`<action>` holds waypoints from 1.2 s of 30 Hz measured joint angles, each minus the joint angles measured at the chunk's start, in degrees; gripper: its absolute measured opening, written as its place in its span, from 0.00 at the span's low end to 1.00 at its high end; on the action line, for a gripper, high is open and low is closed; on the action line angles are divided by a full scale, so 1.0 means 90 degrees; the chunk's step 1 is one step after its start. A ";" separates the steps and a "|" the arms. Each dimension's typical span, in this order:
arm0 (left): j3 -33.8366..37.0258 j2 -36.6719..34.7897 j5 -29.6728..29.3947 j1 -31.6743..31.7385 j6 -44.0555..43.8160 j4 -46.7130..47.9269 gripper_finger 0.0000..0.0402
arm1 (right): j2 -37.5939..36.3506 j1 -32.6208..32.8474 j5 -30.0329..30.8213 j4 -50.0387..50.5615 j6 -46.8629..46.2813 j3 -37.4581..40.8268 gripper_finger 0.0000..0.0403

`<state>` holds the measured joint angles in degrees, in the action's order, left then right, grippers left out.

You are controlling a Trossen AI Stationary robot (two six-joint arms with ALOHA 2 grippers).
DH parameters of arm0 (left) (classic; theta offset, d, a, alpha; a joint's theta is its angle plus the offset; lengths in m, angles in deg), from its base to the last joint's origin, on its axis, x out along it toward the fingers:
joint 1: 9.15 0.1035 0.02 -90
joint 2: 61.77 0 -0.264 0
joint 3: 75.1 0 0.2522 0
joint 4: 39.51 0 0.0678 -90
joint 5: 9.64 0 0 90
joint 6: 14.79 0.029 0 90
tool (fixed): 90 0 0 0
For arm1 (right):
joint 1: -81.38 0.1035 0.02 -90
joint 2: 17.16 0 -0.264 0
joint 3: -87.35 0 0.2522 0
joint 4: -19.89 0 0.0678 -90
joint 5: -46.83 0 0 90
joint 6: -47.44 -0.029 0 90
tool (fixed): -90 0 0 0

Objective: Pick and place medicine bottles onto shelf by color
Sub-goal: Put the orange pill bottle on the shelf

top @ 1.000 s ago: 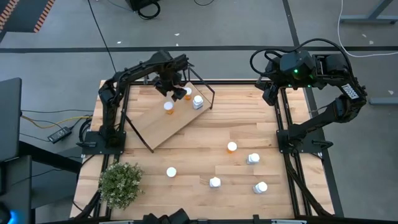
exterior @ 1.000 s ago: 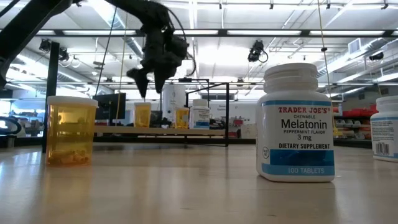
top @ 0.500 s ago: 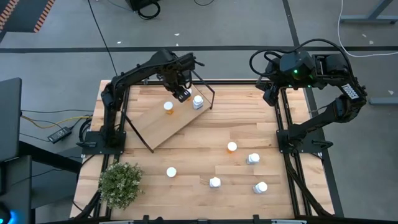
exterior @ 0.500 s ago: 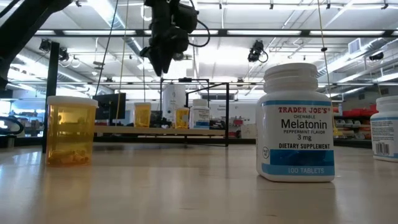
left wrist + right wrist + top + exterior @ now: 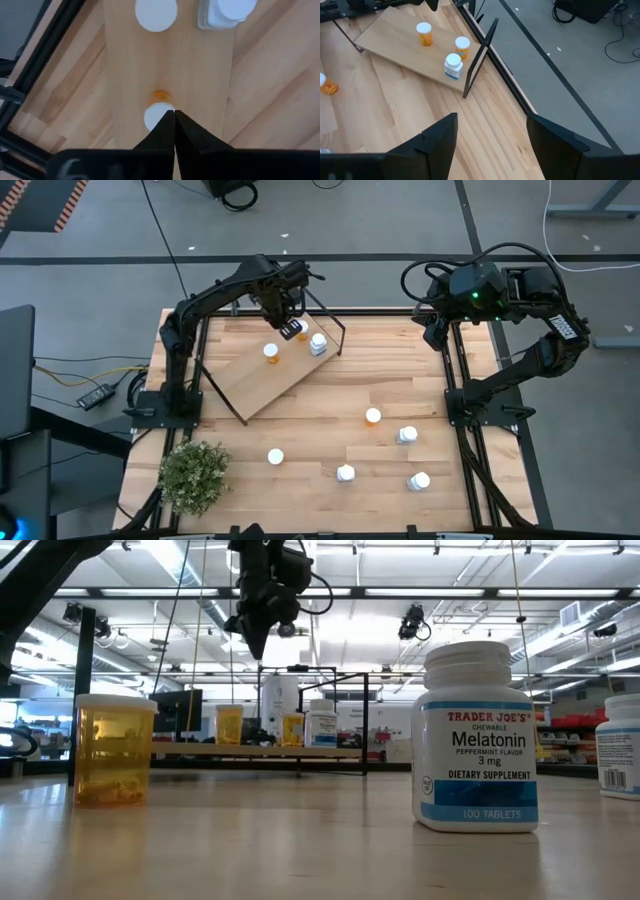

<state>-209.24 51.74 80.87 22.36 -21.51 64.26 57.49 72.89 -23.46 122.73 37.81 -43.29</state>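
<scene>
The shelf (image 5: 262, 378) stands at the table's far left, a light-wood board on black wire legs. On it stand two orange medicine bottles (image 5: 271, 352) (image 5: 159, 111) and a white one (image 5: 318, 343). My left gripper (image 5: 293, 329) (image 5: 256, 646) hangs shut and empty above the shelf, over the orange bottle at its far end. Its closed fingertips (image 5: 174, 114) point down. My right gripper (image 5: 490, 134) waits open at the table's far right, holding nothing. Several more bottles stand loose on the near half of the table, among them an orange one (image 5: 373, 417) and a white one (image 5: 406, 435).
A small green plant (image 5: 193, 475) stands at the near left corner. In the low view an orange bottle (image 5: 113, 750) and a white Melatonin bottle (image 5: 478, 740) stand close in front. Bare wood lies between the shelf and the loose bottles.
My left gripper has risen from just above the shelf's bottles, drifted a little toward the table's right edge, and shut its fingers on nothing. The bottles on the shelf have stayed where they were.
</scene>
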 joint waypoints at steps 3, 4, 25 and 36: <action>0.0000 0.0000 0.0084 0.0083 0.0167 0.0000 0.01 | 0.0000 0.0000 0.0009 0.0000 -0.0029 0.0000 0.61; 0.0000 0.0000 0.0087 0.0124 0.0269 0.0000 0.01 | 0.0000 0.0000 0.0009 0.0000 -0.0029 0.0000 0.61; 0.0005 -0.1005 0.0328 0.0419 0.0647 -0.0002 0.00 | 0.0000 0.0000 0.0046 0.0104 -0.0169 0.0000 0.61; 0.1687 -0.1533 0.0207 0.0223 -0.0216 -0.0530 0.00 | -0.0015 0.0000 0.0043 0.0104 -0.0551 -0.0002 0.61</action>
<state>-194.06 37.95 82.73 24.37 -23.45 59.49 57.36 72.89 -23.07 123.67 32.85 -43.31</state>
